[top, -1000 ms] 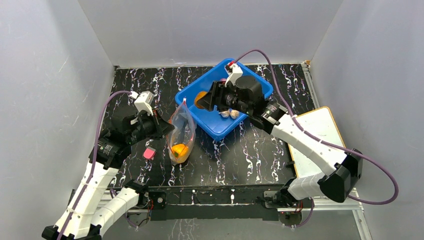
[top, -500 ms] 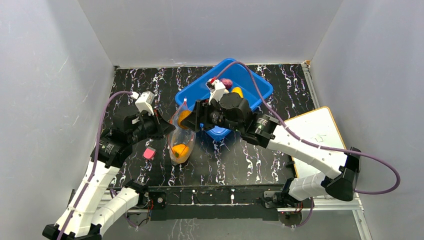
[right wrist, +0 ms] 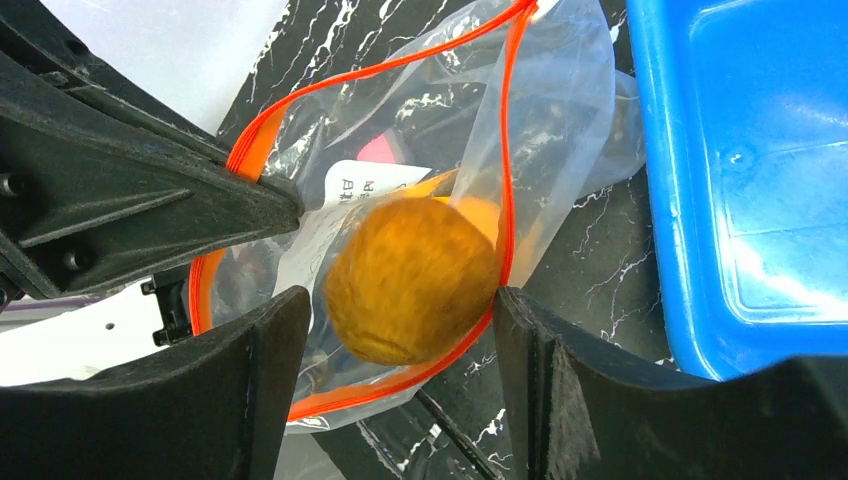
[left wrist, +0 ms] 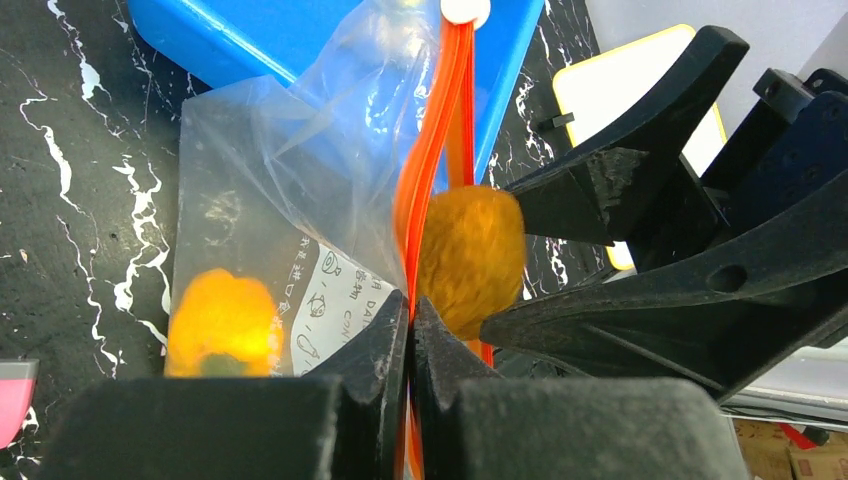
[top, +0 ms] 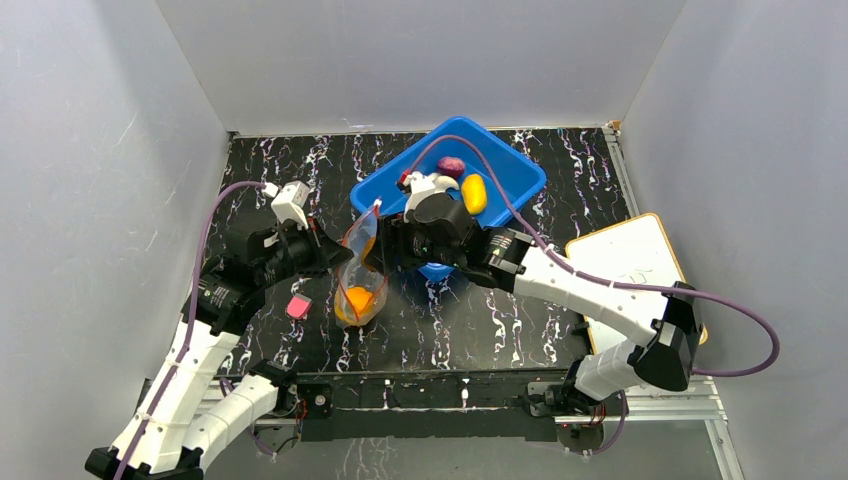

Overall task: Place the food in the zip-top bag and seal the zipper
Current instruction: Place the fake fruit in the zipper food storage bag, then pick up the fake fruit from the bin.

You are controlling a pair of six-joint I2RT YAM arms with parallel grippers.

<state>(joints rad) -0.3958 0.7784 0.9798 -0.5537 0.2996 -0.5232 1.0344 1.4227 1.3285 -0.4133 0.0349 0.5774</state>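
Dropping the orange-brown lump (right wrist: 410,280) through the mouth of the zip-top bag (left wrist: 270,170) is the step in hand. The bag stands on the counter (top: 500,300), just left of the blue bin (right wrist: 760,180), with the orange-yellow pepper (left wrist: 220,320) already at its bottom. The left tool (left wrist: 410,312) is closed on the zipper (left wrist: 430,150) midway along the left side of the mouth and holds the bag up. The right tool (right wrist: 400,305) hangs over the mouth with its jaws parted. The lump sits between them with a sliver of gap on one side, so we judge it free or nearly so. For a clean drop, we hold the left pinch firm, open the right jaws fully and lift straight up, clear of the strip. The yellow oval fruit (top: 473,193) and purple piece (top: 451,166) wait in the bin.
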